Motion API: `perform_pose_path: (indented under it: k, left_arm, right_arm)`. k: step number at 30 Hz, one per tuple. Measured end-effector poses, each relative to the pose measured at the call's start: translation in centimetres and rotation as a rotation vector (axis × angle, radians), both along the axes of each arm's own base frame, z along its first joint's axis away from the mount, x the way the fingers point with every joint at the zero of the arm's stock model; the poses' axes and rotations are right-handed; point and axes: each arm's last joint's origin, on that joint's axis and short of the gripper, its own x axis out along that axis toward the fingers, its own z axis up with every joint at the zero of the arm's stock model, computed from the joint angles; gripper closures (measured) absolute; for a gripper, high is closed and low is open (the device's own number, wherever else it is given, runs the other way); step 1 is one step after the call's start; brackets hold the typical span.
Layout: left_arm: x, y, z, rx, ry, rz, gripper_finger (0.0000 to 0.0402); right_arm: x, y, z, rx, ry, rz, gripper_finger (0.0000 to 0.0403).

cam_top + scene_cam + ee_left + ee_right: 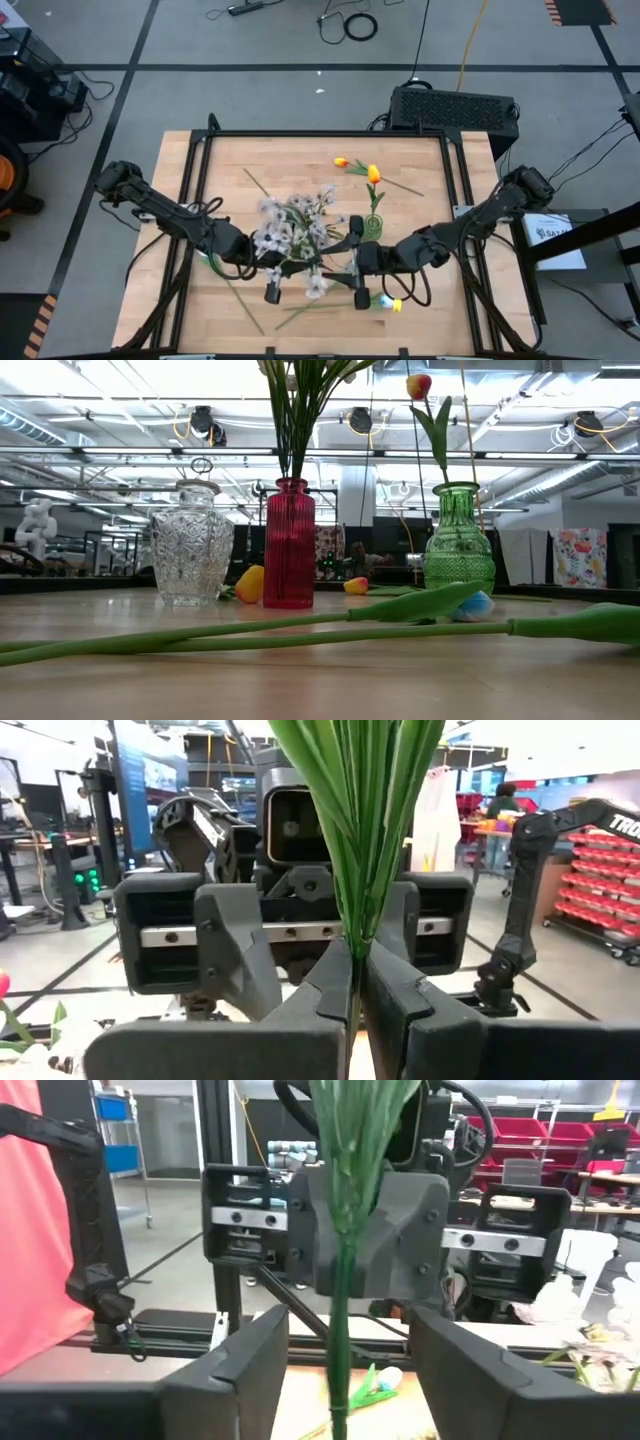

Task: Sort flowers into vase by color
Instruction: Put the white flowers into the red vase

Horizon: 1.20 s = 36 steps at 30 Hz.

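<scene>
Bundle of thin green artificial flower stems [352, 870] pinched in the left jaws [358, 982], passing between the right jaws [345, 1370].

Looks light, springy and slick-skinned, with soft pale blossom heads [290, 225] easily crushed; best taken low on the bare stems, clear of leaves. Left pair clamped tight on the stems above the wooden desk [420, 165]; right pair standing apart around them, not touching. Both meeting near desk centre, beside the ribbed red glass vase [289, 545].
</scene>
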Motion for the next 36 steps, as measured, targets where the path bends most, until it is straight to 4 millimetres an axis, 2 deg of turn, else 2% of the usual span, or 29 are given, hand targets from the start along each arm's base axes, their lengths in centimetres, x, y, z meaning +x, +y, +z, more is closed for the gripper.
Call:
perform_pose_path:
  k: [20,27,30,36]
  left_arm:
    - [0.02,0.05,-0.03,0.002,0.004,0.008,0.0386]
    - [0.01,0.02,-0.05,0.010,0.005,0.008,0.0381]
    - [-0.13,-0.25,-0.07,0.012,0.006,-0.001,0.0350]
    - [-0.92,-0.75,0.47,0.007,-0.004,-0.025,0.0243]
  right_arm:
    - [0.16,-0.32,-0.14,-0.015,0.013,-0.012,0.0385]
    - [0.16,-0.34,-0.13,-0.021,0.012,-0.017,0.0399]
    - [0.16,-0.33,-0.14,-0.026,0.012,-0.016,0.0400]
    - [0.13,-0.29,-0.03,-0.032,0.001,-0.018,0.0401]
